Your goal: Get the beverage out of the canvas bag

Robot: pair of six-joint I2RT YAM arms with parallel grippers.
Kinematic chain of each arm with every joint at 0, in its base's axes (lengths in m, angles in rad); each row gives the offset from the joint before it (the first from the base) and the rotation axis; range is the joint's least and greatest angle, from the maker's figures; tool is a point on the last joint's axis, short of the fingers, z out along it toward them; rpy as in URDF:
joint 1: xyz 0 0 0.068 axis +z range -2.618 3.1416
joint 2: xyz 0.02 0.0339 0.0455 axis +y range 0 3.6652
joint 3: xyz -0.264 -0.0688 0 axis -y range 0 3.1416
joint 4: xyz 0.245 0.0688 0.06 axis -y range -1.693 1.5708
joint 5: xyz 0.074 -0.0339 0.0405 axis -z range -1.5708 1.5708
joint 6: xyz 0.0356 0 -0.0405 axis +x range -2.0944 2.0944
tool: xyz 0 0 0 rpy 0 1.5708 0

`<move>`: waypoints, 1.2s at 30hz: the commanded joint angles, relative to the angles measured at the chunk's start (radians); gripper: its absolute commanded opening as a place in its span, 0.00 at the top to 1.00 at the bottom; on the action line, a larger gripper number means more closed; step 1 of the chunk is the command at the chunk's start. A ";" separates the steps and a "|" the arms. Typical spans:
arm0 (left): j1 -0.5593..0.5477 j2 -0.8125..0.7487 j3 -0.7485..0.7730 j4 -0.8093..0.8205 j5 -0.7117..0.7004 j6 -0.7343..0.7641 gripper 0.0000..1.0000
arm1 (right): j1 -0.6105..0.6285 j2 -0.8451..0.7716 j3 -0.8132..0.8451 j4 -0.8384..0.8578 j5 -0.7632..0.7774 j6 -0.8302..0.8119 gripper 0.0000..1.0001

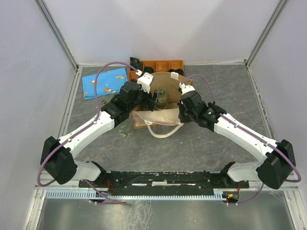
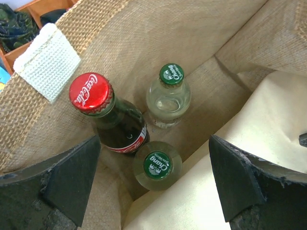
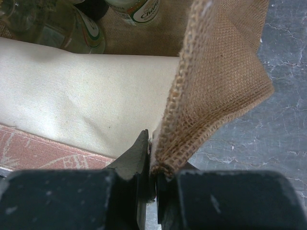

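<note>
The top camera looks down on the canvas bag (image 1: 168, 82) from far above, while both wrist cameras sit close, left facing into its mouth, right along its rim, sharing its inside.

The left arm (image 1: 91, 127) reached forward and inward from its base, elbow low and wrist bent over; the left gripper (image 2: 156, 179) pointed shallowly downward; its jaws stood fully apart, with the two dark fingers (image 2: 72, 182) splayed to either side of the wrist view. The right arm (image 1: 240, 129) stretched inward from the opposite side in a mirrored pose; the right gripper (image 3: 152, 154) was almost closed, pinching a fold of the canvas bag (image 3: 216, 86) between its fingertips; the woven edge rose straight out of the narrow gap between them.
</note>
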 commanded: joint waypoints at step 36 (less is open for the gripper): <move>-0.018 0.128 -0.064 -0.021 -0.053 -0.123 0.17 | 0.004 -0.009 0.012 0.016 -0.008 -0.016 0.87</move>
